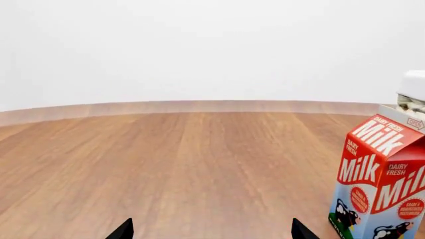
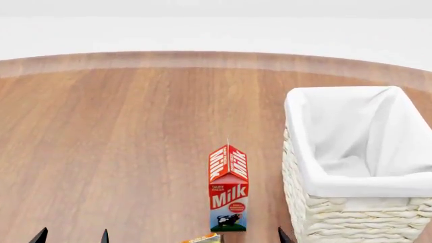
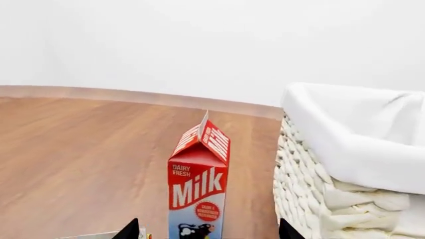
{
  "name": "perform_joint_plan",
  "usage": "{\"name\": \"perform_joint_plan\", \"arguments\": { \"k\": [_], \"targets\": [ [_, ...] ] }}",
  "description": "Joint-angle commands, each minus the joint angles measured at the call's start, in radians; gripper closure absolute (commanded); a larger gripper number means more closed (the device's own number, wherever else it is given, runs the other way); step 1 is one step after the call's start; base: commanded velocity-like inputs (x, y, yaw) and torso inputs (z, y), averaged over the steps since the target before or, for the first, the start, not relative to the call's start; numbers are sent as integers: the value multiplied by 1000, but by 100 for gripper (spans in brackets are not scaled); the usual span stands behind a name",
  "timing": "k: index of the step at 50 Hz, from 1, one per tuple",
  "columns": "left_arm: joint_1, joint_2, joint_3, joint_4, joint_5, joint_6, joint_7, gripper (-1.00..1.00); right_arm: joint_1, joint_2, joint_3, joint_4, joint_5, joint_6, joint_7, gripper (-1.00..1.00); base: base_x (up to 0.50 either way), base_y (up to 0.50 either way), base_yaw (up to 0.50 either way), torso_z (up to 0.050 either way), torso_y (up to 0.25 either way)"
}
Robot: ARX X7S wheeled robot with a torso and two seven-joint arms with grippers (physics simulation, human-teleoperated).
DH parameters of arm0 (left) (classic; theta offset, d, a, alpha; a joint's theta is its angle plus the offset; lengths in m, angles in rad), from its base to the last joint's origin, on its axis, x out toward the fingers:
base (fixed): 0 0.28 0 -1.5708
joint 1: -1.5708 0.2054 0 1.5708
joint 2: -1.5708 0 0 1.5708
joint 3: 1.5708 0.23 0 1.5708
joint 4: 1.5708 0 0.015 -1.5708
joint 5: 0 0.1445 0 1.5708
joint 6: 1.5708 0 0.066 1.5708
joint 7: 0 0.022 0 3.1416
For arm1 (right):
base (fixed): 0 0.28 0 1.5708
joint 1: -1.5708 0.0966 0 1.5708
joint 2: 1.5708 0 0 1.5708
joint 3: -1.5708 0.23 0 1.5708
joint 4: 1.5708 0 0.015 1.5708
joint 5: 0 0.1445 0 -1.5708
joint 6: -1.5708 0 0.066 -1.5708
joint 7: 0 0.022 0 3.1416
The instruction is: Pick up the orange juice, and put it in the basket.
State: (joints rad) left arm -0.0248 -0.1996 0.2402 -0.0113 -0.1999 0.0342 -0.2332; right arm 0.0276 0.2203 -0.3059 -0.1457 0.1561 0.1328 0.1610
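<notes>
milk carton [image 2: 228, 188] upright beside basket [image 2: 351, 190]

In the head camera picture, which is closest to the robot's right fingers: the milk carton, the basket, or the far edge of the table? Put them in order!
1. Basket: its near corner sits right beside the right gripper.
2. Milk carton: upright, a little to the left.
3. Far table edge: way at the back.

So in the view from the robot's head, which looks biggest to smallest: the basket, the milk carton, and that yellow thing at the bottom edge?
1. Basket, clearly the largest.
2. Milk carton, much smaller and standing upright beside it.
3. Yellow thing: only a sliver shows at the picture's edge, so its real size cannot be judged.
</notes>
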Motion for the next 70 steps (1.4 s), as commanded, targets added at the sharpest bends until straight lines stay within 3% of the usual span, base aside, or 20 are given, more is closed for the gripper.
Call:
{"name": "perform_joint_plan", "arguments": {
  "k": [1, 70],
  "targets": [
    [-1, -4, 5, 0, -4, 1, -5, -100, -53, 9, -45, -20, -14, -50, -12, -100, 0, 0, 0, 0, 0],
    [-7, -26, 34, -3, -26, 10, -31, -100, -40, -50, -180, 177, -91, -219, 39, -100, 0, 0, 0, 0, 0]
  ]
}}
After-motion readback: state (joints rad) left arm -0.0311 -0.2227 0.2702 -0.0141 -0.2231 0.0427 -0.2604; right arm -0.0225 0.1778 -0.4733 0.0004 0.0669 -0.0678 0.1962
